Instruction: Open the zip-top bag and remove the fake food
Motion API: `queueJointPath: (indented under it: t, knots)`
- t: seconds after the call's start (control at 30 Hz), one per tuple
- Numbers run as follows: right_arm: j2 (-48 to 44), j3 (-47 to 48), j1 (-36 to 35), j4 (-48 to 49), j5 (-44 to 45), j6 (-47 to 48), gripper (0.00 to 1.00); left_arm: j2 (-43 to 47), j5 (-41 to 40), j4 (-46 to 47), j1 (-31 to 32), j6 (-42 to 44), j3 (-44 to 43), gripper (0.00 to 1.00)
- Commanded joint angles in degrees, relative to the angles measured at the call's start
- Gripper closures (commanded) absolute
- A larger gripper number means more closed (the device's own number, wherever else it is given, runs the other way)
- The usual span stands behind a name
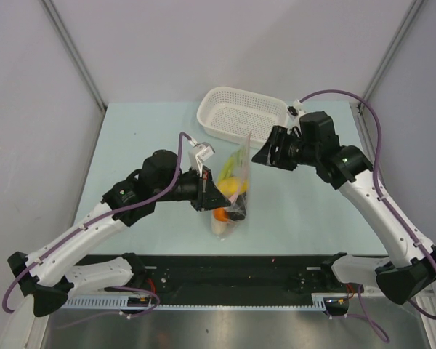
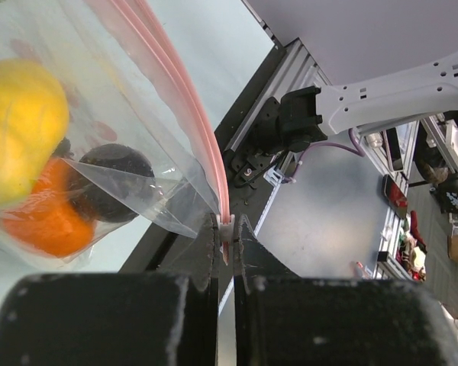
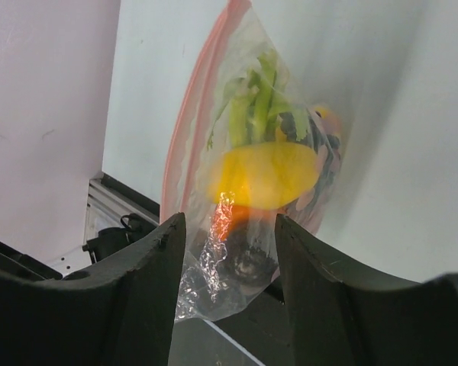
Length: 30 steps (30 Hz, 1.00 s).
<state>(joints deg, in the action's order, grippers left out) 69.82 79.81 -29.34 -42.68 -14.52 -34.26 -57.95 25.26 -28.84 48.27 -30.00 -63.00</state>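
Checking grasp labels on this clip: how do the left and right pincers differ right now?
The left pincer is shut, pinching the pink zip strip of the zip-top bag; the right pincer stands open, gripping nothing. The left holds the bag's edge; the right faces its broad side, a crinkled corner showing between its fingers. Both have black fingers and face the bag.

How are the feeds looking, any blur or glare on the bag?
Top view: even light, sharp, the bag small. Left wrist view: pink zip strip crisp, left fingers dark and soft up close. Right wrist view: lemon blurred and glowing, a bright glint on the crinkled plastic, right fingers dark, out of focus.
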Motion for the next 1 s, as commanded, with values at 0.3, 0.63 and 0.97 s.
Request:
queueJointPath:
  t: [0.3,0.63,0.97]
  knots:
    - [1.81,-0.35,-2.47,5.67,2.21,-3.09,0.47,0.74,1.11,0.19,0.33,0.82,-1.07,1.00]
    - [3.65,-1.07,-5.64,8.22,0.73,-4.41,0.85,0.74,-2.29,-3.93,0.33,1.43,-5.70,0.89]
    - [2.43,2.89,-8.89,3.74,3.01,-6.43,1.00,-17.36,-24.37,-19.14,-0.55,-3.84,-26.02,0.28]
